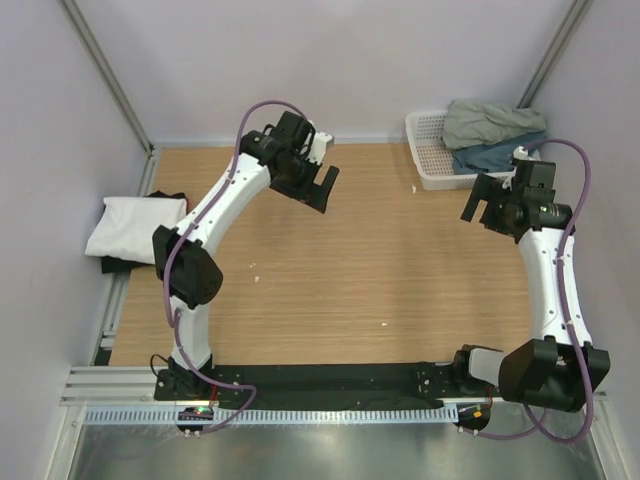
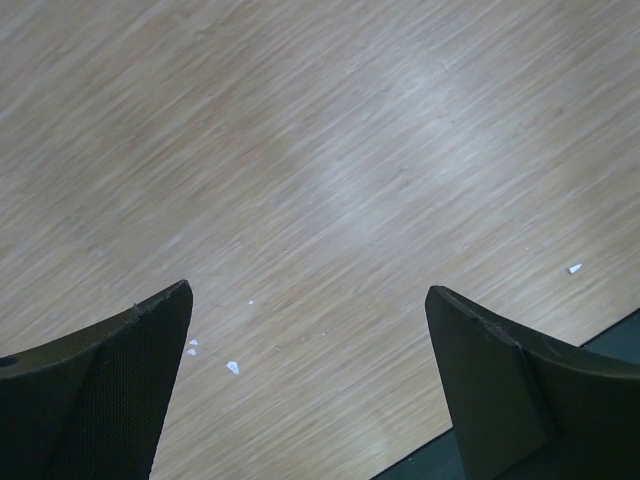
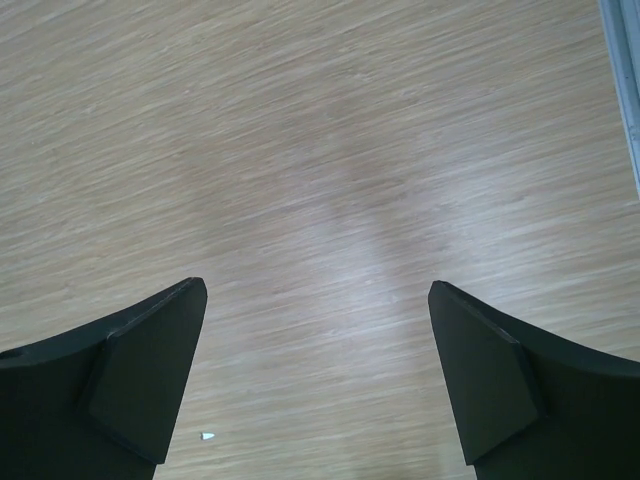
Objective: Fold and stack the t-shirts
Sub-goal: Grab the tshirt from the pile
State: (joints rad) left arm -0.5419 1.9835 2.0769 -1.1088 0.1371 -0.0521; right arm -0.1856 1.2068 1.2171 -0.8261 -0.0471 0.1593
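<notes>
A folded white t-shirt lies on a folded black t-shirt at the table's left edge. A grey-green t-shirt and a slate-blue t-shirt are heaped in the white mesh basket at the back right. My left gripper is open and empty above the bare wood at the back middle; in the left wrist view only table shows between its fingers. My right gripper is open and empty just in front of the basket; in the right wrist view it hangs over bare wood.
The wooden table has small white specks on it. A metal rail runs along its left edge and a black strip along the front. Grey walls close in at left, back and right.
</notes>
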